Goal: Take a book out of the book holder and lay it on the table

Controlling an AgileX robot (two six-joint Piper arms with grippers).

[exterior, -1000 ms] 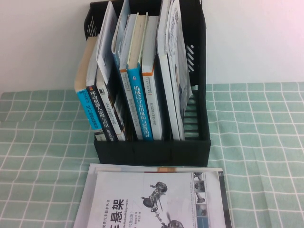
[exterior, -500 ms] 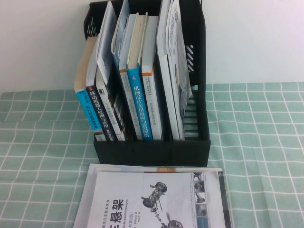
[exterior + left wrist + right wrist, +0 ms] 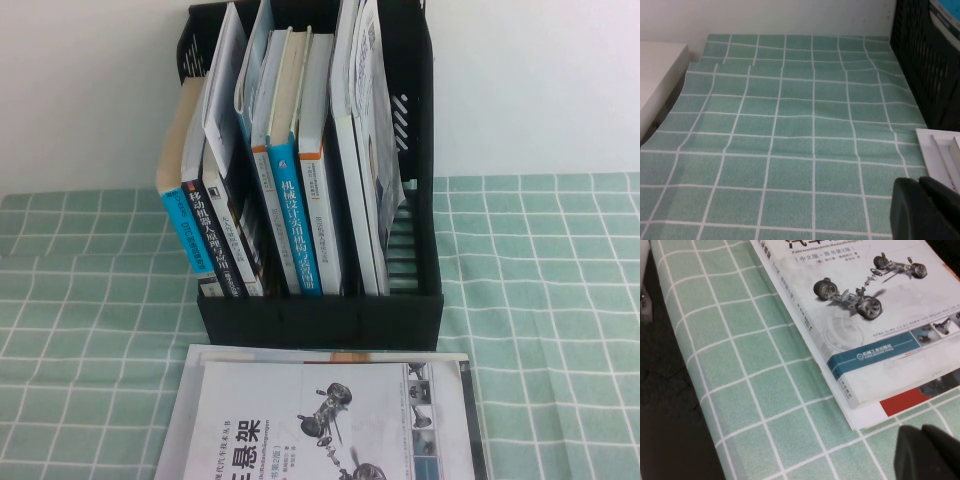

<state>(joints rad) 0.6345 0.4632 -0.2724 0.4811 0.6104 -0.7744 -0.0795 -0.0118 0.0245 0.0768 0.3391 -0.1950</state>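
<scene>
High view: worktop (image 3: pixel 560 330) covered by a pale green cloth with a white grid of checks, slightly rippled; a plain white wall stands behind its far edge. Left wrist view shows a white ledge (image 3: pixel 657 75) beside the cloth at the wall, and the cloth creased in shallow folds. Right wrist view shows the cloth hanging over one worktop edge, dark space beyond.

Holder (image 3: pixel 410 200), black with slotted sides, stands mid-worktop toward the far edge, packed with upright books. A blue spine (image 3: pixel 298 225) carries white Chinese characters; a black spine (image 3: pixel 222 240) likewise. Other print too small to read.

Book (image 3: pixel 330 420) lies flat, face up, at the near edge, just in front of the holder, resting on a second flat volume (image 3: pixel 185 400) whose white margin shows around it. Cover white-grey, large black Chinese characters, grey car-suspension drawing, a strip of small photographs down one side. In the right wrist view a teal band bears a publisher's logo and white characters; a line of bracketed characters sits above the drawing; a red patch shows on the lower volume.

Left tool (image 3: pixel 927 210): black tip only, low over bare cloth near the book's corner; state cannot be told. Right tool (image 3: pixel 930 452): near the book's corner, clenched, nothing in it.
</scene>
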